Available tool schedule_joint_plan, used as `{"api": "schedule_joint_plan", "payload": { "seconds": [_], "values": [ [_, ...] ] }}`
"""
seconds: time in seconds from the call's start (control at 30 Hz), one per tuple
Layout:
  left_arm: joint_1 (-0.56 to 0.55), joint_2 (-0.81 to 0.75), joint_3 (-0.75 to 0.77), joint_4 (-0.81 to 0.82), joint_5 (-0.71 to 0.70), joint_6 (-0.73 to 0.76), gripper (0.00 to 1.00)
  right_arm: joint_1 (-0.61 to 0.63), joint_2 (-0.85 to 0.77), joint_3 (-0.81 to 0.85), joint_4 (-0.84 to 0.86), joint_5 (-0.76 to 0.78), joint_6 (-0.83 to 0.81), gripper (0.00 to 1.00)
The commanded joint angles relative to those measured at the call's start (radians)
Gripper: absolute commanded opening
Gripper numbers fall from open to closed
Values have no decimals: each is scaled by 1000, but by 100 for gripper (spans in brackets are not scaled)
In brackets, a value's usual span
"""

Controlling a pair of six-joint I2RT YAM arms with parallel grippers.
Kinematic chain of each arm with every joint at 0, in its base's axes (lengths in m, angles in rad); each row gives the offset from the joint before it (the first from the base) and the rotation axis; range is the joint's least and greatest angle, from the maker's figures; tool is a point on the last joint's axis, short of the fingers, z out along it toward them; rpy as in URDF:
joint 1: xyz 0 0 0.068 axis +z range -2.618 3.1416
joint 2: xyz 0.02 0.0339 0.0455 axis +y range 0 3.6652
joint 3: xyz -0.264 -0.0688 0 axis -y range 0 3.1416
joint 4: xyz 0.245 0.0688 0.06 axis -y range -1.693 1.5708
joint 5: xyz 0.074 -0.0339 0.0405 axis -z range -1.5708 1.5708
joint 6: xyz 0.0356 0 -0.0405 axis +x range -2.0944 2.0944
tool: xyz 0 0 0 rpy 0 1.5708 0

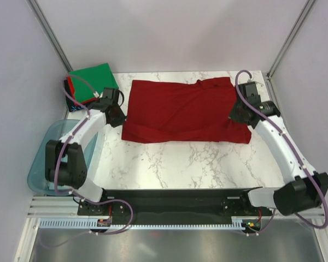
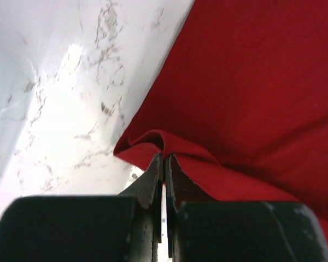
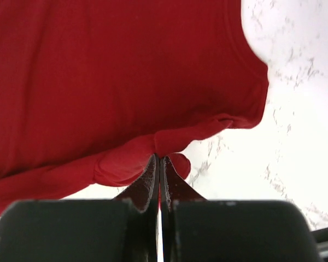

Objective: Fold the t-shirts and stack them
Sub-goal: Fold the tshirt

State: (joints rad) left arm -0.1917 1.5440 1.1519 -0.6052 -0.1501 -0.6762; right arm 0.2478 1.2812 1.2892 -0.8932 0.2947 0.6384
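Note:
A large dark red t-shirt point(image 1: 180, 112) lies spread across the back half of the marble table, partly folded. My left gripper point(image 1: 120, 116) is at the shirt's left edge and is shut on a pinch of its cloth point(image 2: 153, 143). My right gripper point(image 1: 236, 113) is at the shirt's right edge and is shut on a fold of the same shirt point(image 3: 153, 146). A stack of folded shirts sits at the back left corner, bright green point(image 1: 93, 82) on top, with red and black edges point(image 1: 70, 93) beneath it.
A translucent teal plastic tub point(image 1: 44, 164) stands on the table's front left part beside the left arm. Bare marble table point(image 1: 197, 164) lies in front of the shirt. Metal frame posts stand at the back corners.

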Motion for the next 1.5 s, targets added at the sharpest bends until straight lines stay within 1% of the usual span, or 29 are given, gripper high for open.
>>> {"api": "schedule_joint_plan", "payload": {
  "seconds": [0.0, 0.13, 0.17, 0.3, 0.33, 0.37, 0.43, 0.5, 0.53, 0.57, 0.6, 0.63, 0.67, 0.7, 0.73, 0.77, 0.8, 0.83, 0.87, 0.9, 0.93, 0.97, 1.0, 1.03, 1.07, 1.13, 1.2, 1.3, 1.47],
  "values": [
    [29, 120, 116, -28, 29, 84, 2, -54, 99, 102, 62, 21, -86, 0],
    [46, 256, 265, -83, 37, 109, 2, -93, 225, 217, 79, 11, -111, 0],
    [47, 287, 323, -99, 34, 110, 2, -100, 248, 235, 80, 4, -111, 0],
    [52, 404, 469, -143, 17, 145, 2, -127, 381, 314, 88, -5, -115, 0],
    [52, 430, 498, -154, 18, 153, 3, -130, 403, 341, 86, -8, -117, 0],
    [54, 473, 562, -166, 21, 161, 4, -133, 424, 354, 88, -8, -117, 0],
    [54, 520, 623, -204, 23, 181, 10, -146, 487, 395, 88, -8, -115, 0],
    [57, 588, 722, -232, 46, 204, 29, -169, 562, 430, 88, -14, -114, 2],
    [60, 606, 759, -279, 56, 207, 40, -179, 592, 481, 91, -26, -123, 19],
    [63, 623, 794, -304, 66, 207, 56, -186, 624, 516, 91, -44, -137, 35],
    [63, 623, 831, -320, 70, 210, 62, -208, 692, 557, 71, -46, -153, 56],
    [63, 605, 832, -321, 73, 210, 66, -220, 720, 634, 47, -49, -157, 76],
    [63, 584, 803, -320, 72, 204, 71, -232, 739, 657, 9, -72, -161, 79],
    [63, 529, 781, -318, 70, 199, 71, -242, 733, 657, 4, -86, -167, 81],
    [63, 501, 757, -315, 69, 199, 71, -270, 712, 604, 8, -95, -166, 83],
    [63, 469, 682, -298, 58, 193, 71, -280, 681, 552, 48, -100, -163, 83],
    [63, 431, 637, -282, 54, 181, 71, -300, 599, 491, 74, -123, -154, 83],
    [63, 359, 582, -256, 53, 173, 71, -311, 551, 347, 139, -152, -132, 82],
    [64, 313, 463, -196, 60, 164, 70, -323, 502, 272, 173, -175, -122, 82],
    [64, 276, 400, -156, 72, 143, 70, -347, 410, 196, 204, -221, -108, 81],
    [64, 208, 340, -121, 87, 132, 70, -357, 368, 58, 255, -238, -89, 80],
    [66, 182, 227, -38, 127, 115, 70, -375, 331, -8, 275, -252, -77, 79],
    [66, 159, 174, 2, 141, 104, 70, -383, 264, -71, 296, -270, -65, 78],
    [66, 122, 123, 39, 145, 95, 70, -390, 238, -184, 351, -322, -59, 77],
    [66, 113, 45, 77, 170, 86, 71, -400, 218, -233, 378, -344, -45, 77],
    [66, 113, 6, 123, 182, 57, 71, -421, 195, -316, 422, -379, -37, 75],
    [66, 122, -21, 145, 201, 27, 71, -438, 214, -337, 435, -394, -37, 75],
    [67, 130, -63, 191, 165, -23, 71, -450, 245, -353, 468, -443, -31, 75],
    [69, 122, -144, 306, 162, -69, 72, -452, 294, -363, 494, -437, -31, 75]
  ]
}}
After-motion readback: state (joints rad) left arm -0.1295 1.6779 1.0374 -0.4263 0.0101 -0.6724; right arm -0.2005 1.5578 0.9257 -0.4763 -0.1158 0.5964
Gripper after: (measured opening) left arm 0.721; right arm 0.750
